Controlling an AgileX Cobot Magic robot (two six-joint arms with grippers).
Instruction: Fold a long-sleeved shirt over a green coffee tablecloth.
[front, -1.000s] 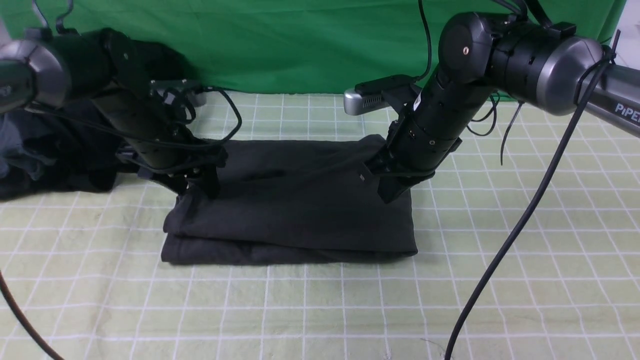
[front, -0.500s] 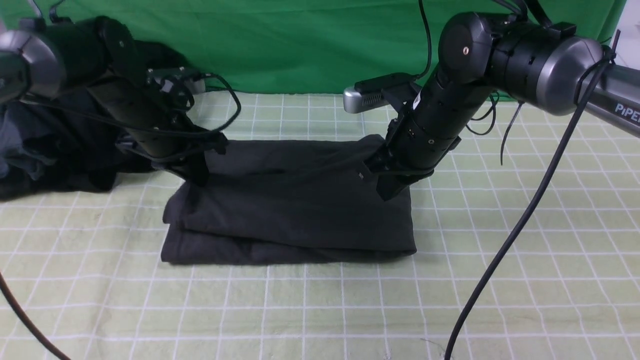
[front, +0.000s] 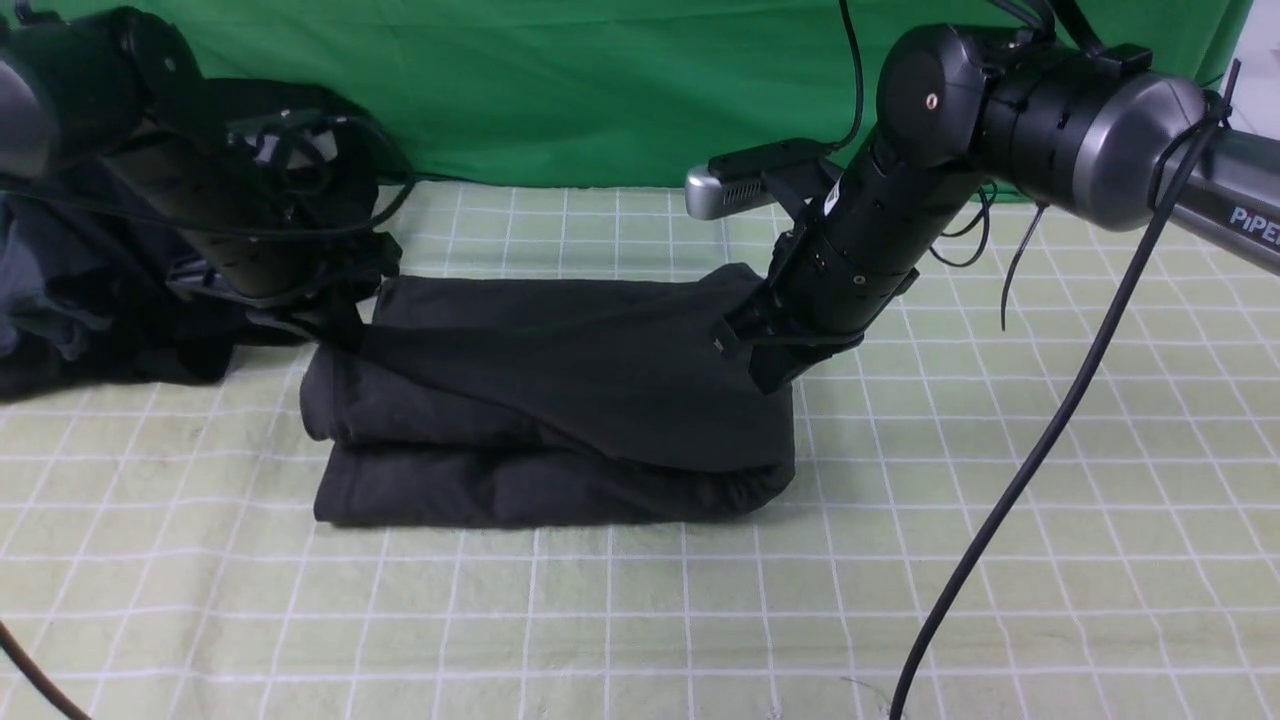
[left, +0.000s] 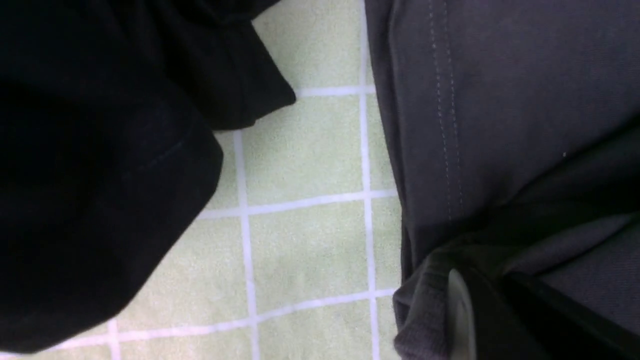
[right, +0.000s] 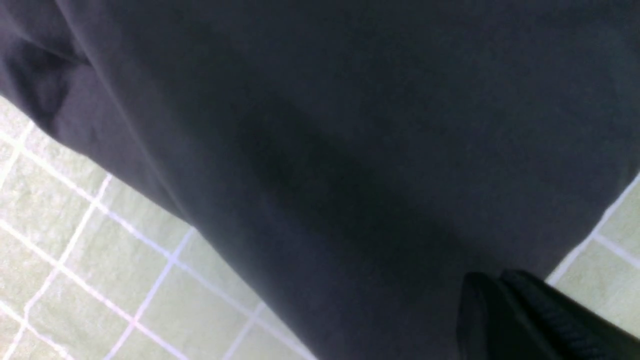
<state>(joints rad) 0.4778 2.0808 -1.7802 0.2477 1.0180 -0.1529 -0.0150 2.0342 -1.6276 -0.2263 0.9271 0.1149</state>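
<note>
Left tool (front: 335, 325) and right tool (front: 775, 372) pinching the long-sleeved shirt (front: 550, 400).
The green coffee tablecloth (front: 600, 620) is covering the bench; the shirt is lying folded at its middle, its top layer stretching taut between both tools, each pressed together on cloth. A darker clothes bundle (front: 60, 300) is sitting far left.

I'm not making out the tips of the left claw (front: 335, 325): a bunched fold of the long-sleeved shirt (front: 560, 400) is covering them, and cloth is also hiding those of the right claw (front: 770, 375). At the bench's left edge, the black bundle of clothes (front: 110, 350) is running off frame.
</note>
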